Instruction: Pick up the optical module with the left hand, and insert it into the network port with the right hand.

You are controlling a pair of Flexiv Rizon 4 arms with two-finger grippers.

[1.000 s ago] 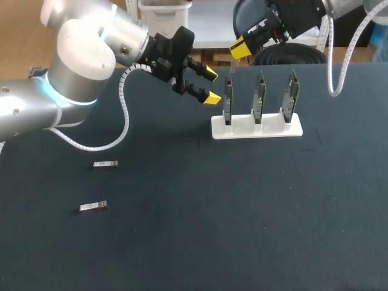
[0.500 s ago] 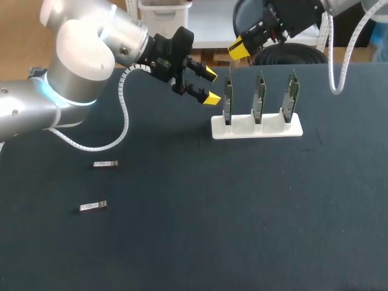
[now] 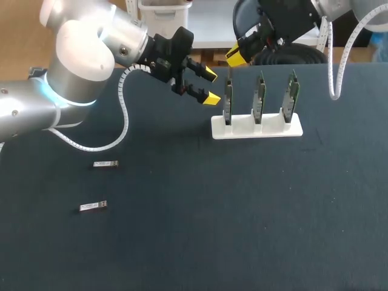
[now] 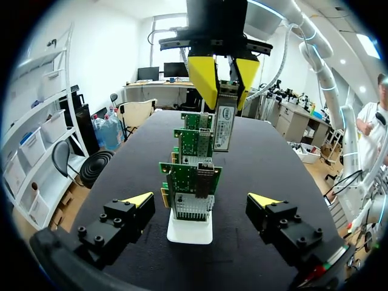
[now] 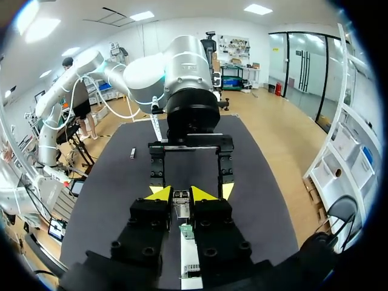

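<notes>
- Clamping optical module (image 4: 223,121), right gripper (image 3: 237,54) hangs above end port board (image 3: 228,100) on white stand (image 3: 260,128).
- Left gripper (image 3: 211,85) fingers spread, empty, just beside the stand.

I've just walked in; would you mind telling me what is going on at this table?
The right gripper is holding an optical module between its fingers, above the row of three network cards that stand in a white holder. The module is not in a port yet. The left gripper hovers open and empty beside the holder. Two spare modules lie flat on the table on the left.
</notes>
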